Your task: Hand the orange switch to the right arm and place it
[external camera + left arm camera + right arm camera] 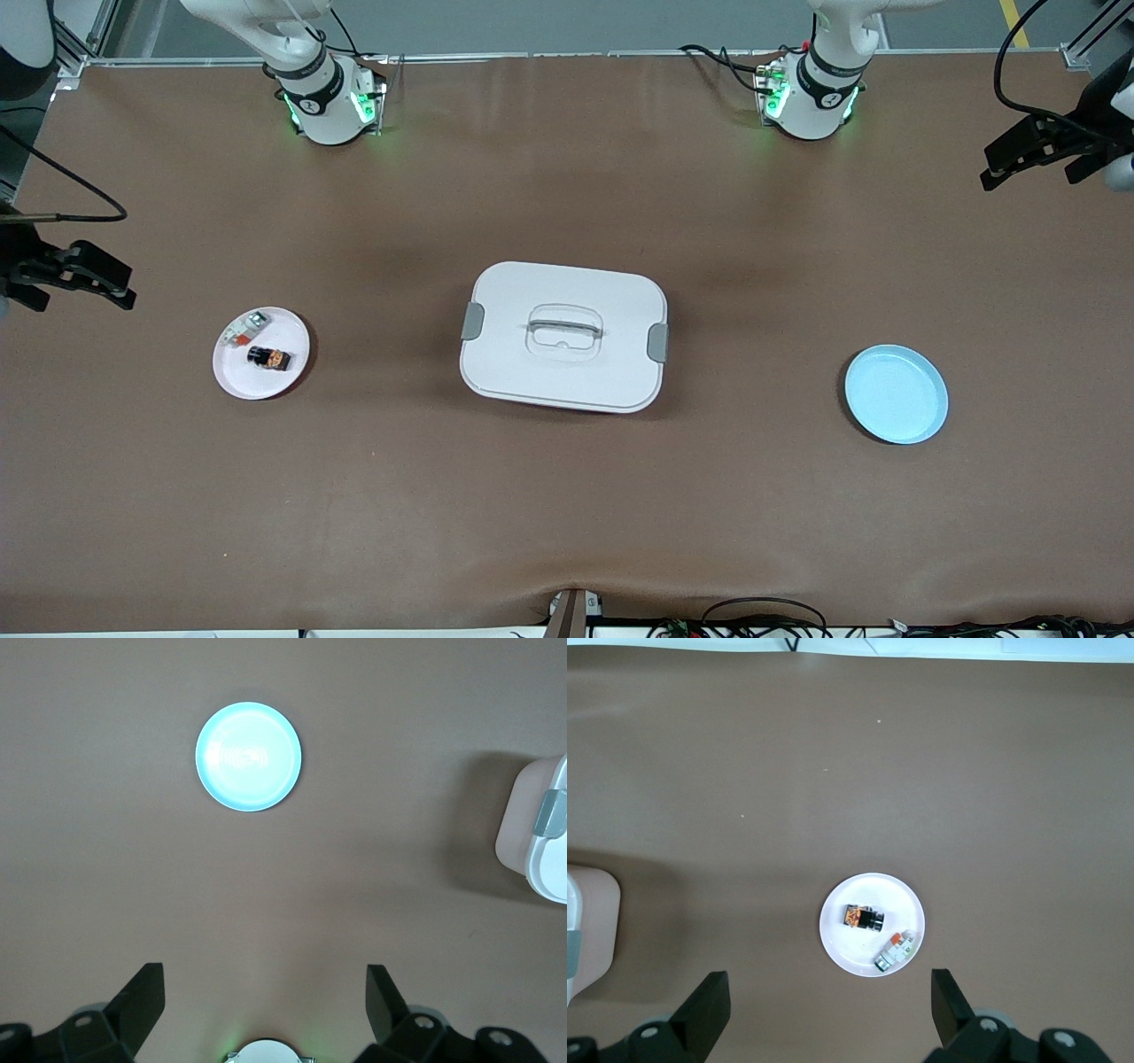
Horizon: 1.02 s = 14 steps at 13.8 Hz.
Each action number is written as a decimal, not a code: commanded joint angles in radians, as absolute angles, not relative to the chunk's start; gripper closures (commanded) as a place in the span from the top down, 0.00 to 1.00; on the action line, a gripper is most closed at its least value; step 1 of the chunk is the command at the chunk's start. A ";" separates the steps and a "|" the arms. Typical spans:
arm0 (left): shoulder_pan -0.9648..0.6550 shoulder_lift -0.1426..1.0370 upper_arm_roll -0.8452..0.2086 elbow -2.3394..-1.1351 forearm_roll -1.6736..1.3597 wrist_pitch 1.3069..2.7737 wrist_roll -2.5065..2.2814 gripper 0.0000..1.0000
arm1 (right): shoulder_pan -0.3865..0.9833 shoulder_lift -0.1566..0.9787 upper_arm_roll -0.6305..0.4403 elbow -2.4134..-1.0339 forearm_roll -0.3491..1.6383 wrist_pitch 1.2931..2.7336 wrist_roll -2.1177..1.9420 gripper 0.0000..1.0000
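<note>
The transfer is judged done: the orange switch (pixel 270 358) lies on the white plate (pixel 287 370) near the worktop's right-arm end, with the left gripper (pixel 1032 158) and right gripper (pixel 84 279) raised over opposite worktop ends, jaws spread and empty.

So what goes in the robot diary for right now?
orange switch: on white plate | left gripper: open, waiting | right gripper: open, moving
</note>
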<state>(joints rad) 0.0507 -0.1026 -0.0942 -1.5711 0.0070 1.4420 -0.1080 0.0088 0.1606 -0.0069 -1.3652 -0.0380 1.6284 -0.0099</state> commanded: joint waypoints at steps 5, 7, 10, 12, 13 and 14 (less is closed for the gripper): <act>0.055 -0.126 -0.092 -1.582 -0.009 1.430 -0.086 1.00 | -0.002 0.132 -0.011 -1.373 -0.015 1.574 -0.012 1.00; 0.055 -0.126 -0.092 -1.582 -0.009 1.430 -0.086 1.00 | 0.000 0.132 -0.006 -1.344 -0.015 1.569 -0.014 1.00; 0.055 -0.124 -0.091 -1.574 -0.009 1.430 -0.086 1.00 | -0.003 0.132 -0.011 -1.342 -0.017 1.560 -0.087 1.00; 0.054 -0.117 -0.089 -1.568 0.000 1.430 -0.087 1.00 | -0.006 0.133 -0.011 -1.342 -0.017 1.559 -0.127 1.00; 0.052 -0.112 -0.089 -1.566 0.003 1.431 -0.087 1.00 | -0.003 0.132 -0.008 -1.342 -0.017 1.559 -0.121 1.00; 0.052 -0.110 -0.089 -1.568 0.003 1.433 -0.089 1.00 | -0.002 0.132 -0.006 -1.342 -0.018 1.559 -0.104 1.00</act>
